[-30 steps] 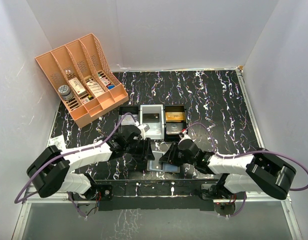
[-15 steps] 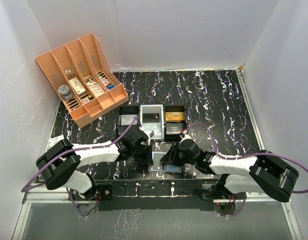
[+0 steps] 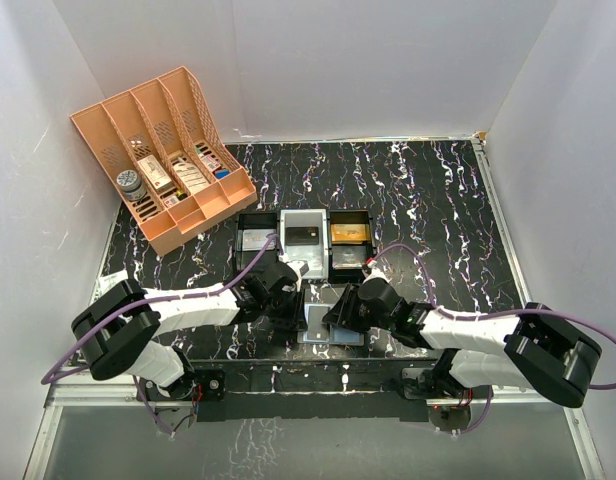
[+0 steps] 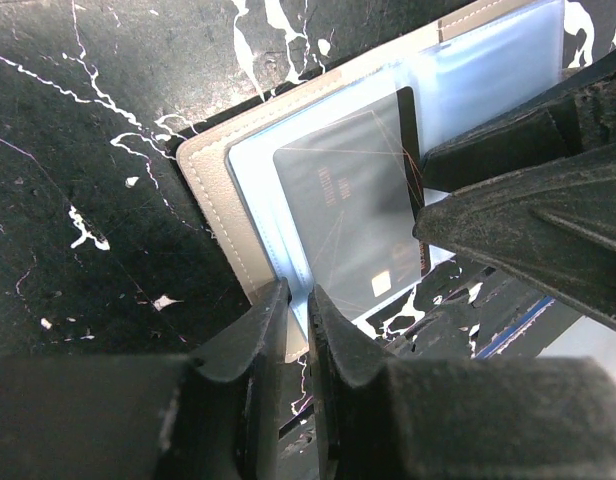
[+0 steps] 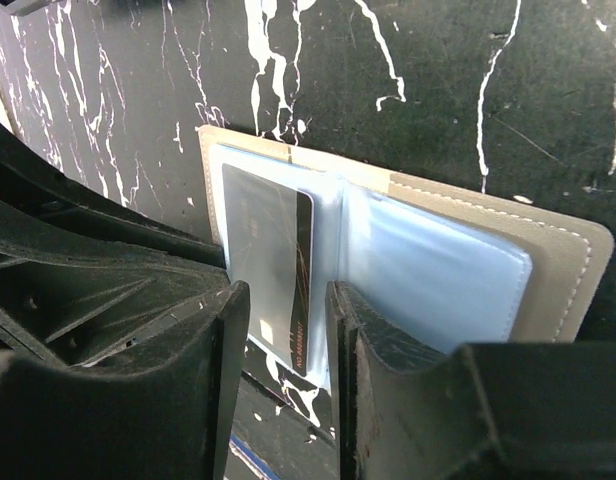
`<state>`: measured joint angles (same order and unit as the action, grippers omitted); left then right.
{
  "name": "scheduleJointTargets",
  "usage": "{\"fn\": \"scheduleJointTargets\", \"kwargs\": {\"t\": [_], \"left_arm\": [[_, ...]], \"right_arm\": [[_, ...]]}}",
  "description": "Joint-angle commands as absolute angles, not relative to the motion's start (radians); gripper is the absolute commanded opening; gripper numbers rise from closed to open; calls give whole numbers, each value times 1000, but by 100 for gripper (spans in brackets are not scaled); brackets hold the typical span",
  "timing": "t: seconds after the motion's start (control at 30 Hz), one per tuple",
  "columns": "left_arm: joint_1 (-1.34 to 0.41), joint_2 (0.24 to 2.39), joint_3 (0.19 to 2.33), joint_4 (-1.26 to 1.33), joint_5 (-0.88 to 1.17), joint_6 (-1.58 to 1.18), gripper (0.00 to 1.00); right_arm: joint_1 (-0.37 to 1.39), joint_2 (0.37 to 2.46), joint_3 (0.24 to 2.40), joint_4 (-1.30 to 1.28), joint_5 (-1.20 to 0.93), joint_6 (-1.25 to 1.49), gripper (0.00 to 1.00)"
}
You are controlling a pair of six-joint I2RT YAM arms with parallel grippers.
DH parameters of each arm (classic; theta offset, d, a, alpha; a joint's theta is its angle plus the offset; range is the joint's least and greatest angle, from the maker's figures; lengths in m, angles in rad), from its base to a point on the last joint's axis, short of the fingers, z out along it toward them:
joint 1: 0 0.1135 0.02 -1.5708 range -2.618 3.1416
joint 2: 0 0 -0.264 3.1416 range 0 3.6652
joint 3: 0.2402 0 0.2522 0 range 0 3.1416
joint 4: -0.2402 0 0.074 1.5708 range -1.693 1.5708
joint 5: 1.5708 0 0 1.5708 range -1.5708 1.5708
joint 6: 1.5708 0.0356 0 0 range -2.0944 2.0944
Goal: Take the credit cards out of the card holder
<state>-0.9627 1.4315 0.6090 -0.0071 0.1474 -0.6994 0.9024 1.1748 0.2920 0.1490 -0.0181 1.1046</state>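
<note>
No legible text; faint print on dark card (image 4: 348, 200) unreadable

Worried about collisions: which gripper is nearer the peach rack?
Left. Left gripper sits at the card holder's edge toward the peach rack; right gripper is over the holder, farther right.

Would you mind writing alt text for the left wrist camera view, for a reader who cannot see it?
The left hand pinches the near edge of an open card holder lying on a black marbled table. A dark grey card sits in one of its clear sleeves.
</note>
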Motion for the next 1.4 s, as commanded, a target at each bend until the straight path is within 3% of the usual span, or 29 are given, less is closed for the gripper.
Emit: {"fn": "scheduleJointTargets", "kwargs": {"t": [0.0,0.23,0.33,0.4,0.53,1.0,1.23,1.37], "left_arm": [[-972,1435,599,-45,133,-693,14],[-975,1448,578,-6,140,-723,11],[-977,1453,565,-15,123,-741,4],[-977,1449,553,-15,118,-755,0],[-977,1439,543,-44,94,-764,0],[-978,1153,504,-125,-71,-778,0],[-988,1119,534,90,29,-765,27],[-990,1209,566,152,111,-815,31]], "right_arm": [[904,1180,255,206,-19,1109,32],[903,1239,223,368,-117,1118,27],[903,1234,202,447,-138,1139,15],[902,1227,202,441,-140,1143,13],[902,1185,212,358,-107,1128,1],[894,1095,220,196,-61,1080,0],[893,1148,197,291,-83,1127,1],[891,1112,214,215,-24,1145,2]]}}
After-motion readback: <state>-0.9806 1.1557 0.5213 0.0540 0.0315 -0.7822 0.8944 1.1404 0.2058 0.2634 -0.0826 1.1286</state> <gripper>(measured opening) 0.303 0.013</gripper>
